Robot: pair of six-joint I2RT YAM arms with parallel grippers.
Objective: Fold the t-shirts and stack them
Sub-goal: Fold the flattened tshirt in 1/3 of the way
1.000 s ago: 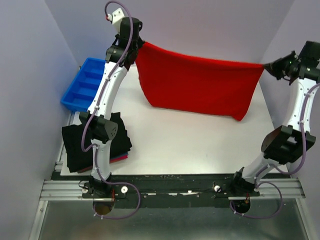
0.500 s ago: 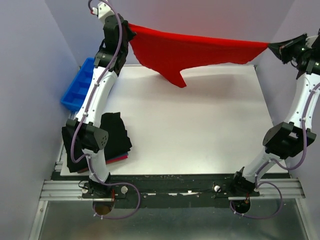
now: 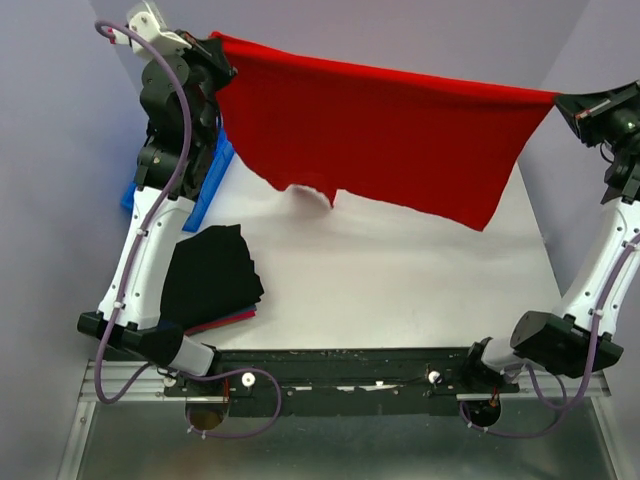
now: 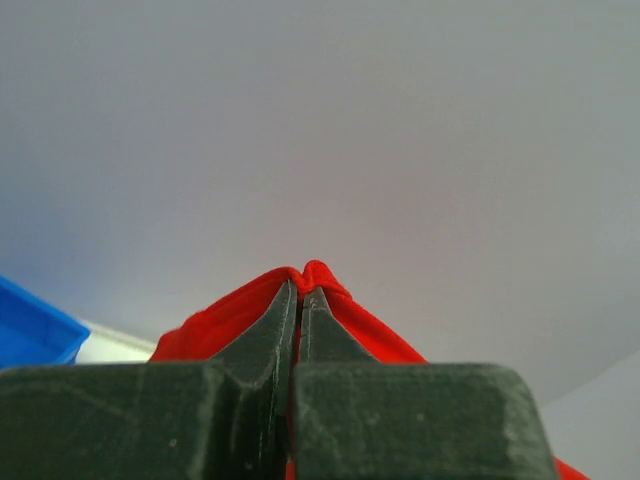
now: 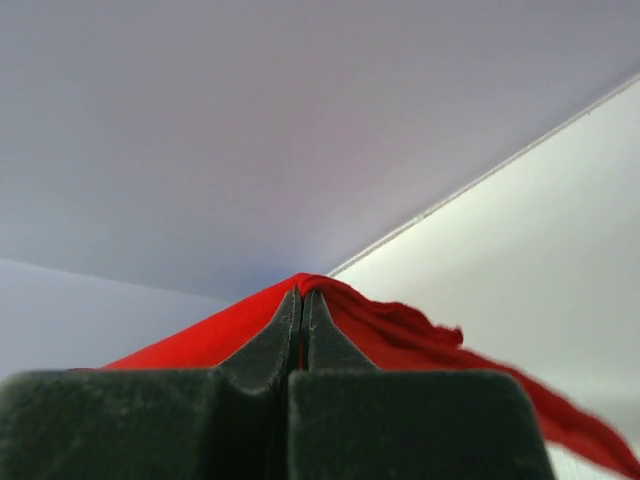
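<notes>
Presently, left gripper point(image 3: 217, 47) clamped on red shirt point(image 3: 380, 130) at left corner, right gripper point(image 3: 563, 101) clamped on right corner, shirt hanging stretched above far table point(image 3: 400, 290), folded black shirts point(image 3: 207, 275) at near left.

no readable text, labels, brands or numbers anywhere

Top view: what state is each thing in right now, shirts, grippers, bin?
red t-shirt: lifted, spread between both grippers.
left gripper: shut on one top corner.
right gripper: shut on the other corner.
black t-shirt: folded, atop the dark-red t-shirt.
dark-red t-shirt: folded, only its edge showing.
blue bin: mostly hidden behind the left arm.
</notes>
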